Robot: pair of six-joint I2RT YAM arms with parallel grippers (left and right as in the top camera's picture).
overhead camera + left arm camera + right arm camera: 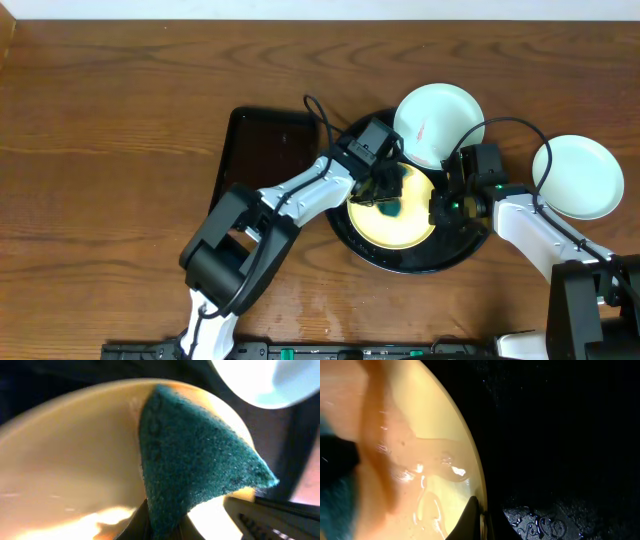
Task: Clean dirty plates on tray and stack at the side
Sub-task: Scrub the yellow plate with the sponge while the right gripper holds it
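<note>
Wood-grain table [120, 100], seen from overhead. The left gripper [383, 186] is clamped on the one green sponge [392, 207] and presses it against the pale yellow plate [395, 230]. In the left wrist view the sponge [195, 460] is folded to a point on the plate's inner slope. The right gripper [441, 207] has its fingers [470, 516] pinched almost together over the same plate's right rim, holding it.

The yellow plate is wet and streaked in the right wrist view, and it lies flat inside the round black tray [455, 250] (beads of water dot the tray's floor). It is one of three plates. A first mint-white plate [437, 125], marked with a red smear, overlaps the tray's far rim just beyond both grippers. The second mint-white plate [578, 177] sits on the table to the right, apart from the tray.

There are two trays in all. The rectangular dark tray [265, 155] lies just left of the round one, and the left arm hides whether they touch.
</note>
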